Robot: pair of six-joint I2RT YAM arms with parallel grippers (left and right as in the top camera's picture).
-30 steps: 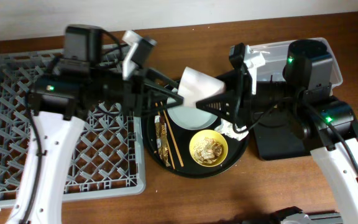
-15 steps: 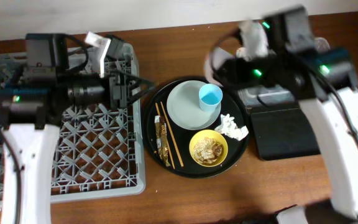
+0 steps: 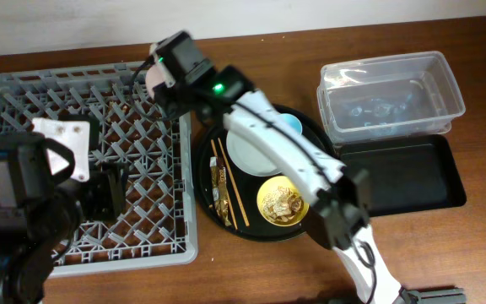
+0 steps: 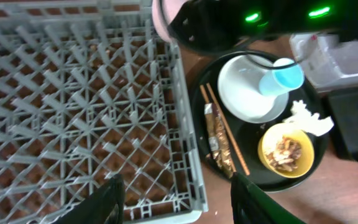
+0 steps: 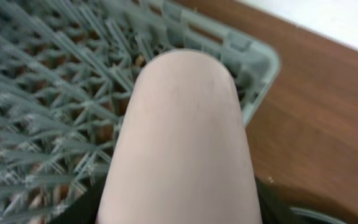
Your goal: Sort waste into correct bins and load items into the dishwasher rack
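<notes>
right gripper [image 3: 167, 78] pinches the pink cup [image 5: 182, 137], holding it over the back right corner of the dishwasher rack [image 3: 133, 148]. left gripper [image 4: 182, 199] hangs over the rack's near edge, fingers spread. blue cup [image 4: 286, 74], plate [image 4: 244, 93] and yellow bowl [image 3: 283, 203] sit just right of the rack.

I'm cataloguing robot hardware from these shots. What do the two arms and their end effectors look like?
The right arm has white shell links between black joint housings, a green status light near its wrist and thin black cables. The left arm, close under the overhead camera, looks mostly black with a white screwed plate. The left end effector has two black fingers.
</notes>
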